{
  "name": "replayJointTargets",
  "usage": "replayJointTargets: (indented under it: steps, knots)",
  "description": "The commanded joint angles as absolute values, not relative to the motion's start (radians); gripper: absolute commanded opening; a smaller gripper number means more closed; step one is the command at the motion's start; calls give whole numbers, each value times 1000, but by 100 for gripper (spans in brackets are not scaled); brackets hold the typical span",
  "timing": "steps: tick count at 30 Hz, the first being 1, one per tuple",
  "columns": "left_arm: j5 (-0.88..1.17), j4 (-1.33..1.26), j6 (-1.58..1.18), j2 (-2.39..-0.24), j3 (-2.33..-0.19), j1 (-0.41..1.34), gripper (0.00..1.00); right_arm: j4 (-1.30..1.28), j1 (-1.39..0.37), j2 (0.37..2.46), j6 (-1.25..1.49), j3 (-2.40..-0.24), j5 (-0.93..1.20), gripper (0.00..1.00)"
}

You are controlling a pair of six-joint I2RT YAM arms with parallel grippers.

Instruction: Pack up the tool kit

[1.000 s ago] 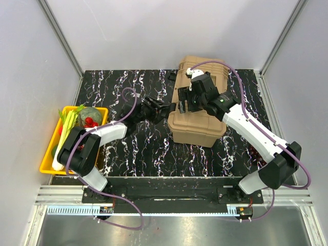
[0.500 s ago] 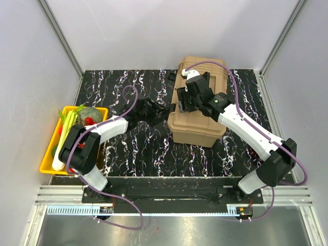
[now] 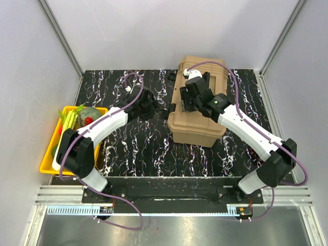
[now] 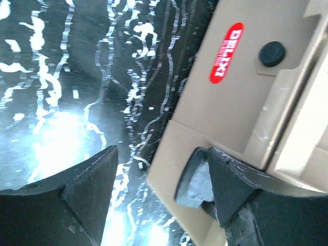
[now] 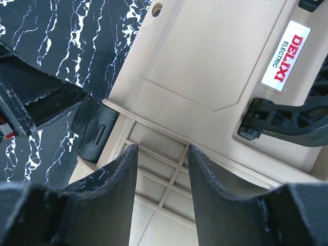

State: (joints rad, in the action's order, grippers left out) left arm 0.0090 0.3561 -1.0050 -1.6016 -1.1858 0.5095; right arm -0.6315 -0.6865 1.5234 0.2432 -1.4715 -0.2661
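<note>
The tan toolbox [image 3: 197, 128] stands on the black marbled table with its lid down. My left gripper [image 3: 158, 106] is open at the box's left side. In the left wrist view the left gripper [image 4: 161, 177] straddles the box's corner, and its right finger [image 4: 233, 187] is next to a black latch [image 4: 197, 179] below the red label [image 4: 227, 52]. My right gripper [image 3: 186, 100] hovers over the lid's left part. It [image 5: 160, 171] is open with a narrow gap and nothing in it, above the lid's ribs. The black top handle [image 5: 287, 120] lies to its right.
A yellow tray [image 3: 48, 154] of vegetables sits at the table's left edge. A small black piece [image 3: 171, 77] lies behind the box's left corner. Something small and red [image 3: 254, 152] shows partly beside the right arm. Grey walls close in the table.
My left gripper has swung back and away from the front, along the box's left side. The right gripper's jaws have narrowed and it has shifted slightly left over the lid.
</note>
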Motion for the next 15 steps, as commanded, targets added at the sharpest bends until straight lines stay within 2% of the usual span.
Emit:
replayJointTargets:
  steps: [1,6,15]
  knots:
    - [-116,578,-839,-1549,-1246,508,72,-758,-699,1559,304,-1414,-238,49]
    - [-77,594,-764,-1551,-1258,511,57,-761,-698,1548,308,-1401,-247,48]
    - [-14,587,-614,-1655,-1399,514,46,-770,-699,1545,310,-1368,-227,47]
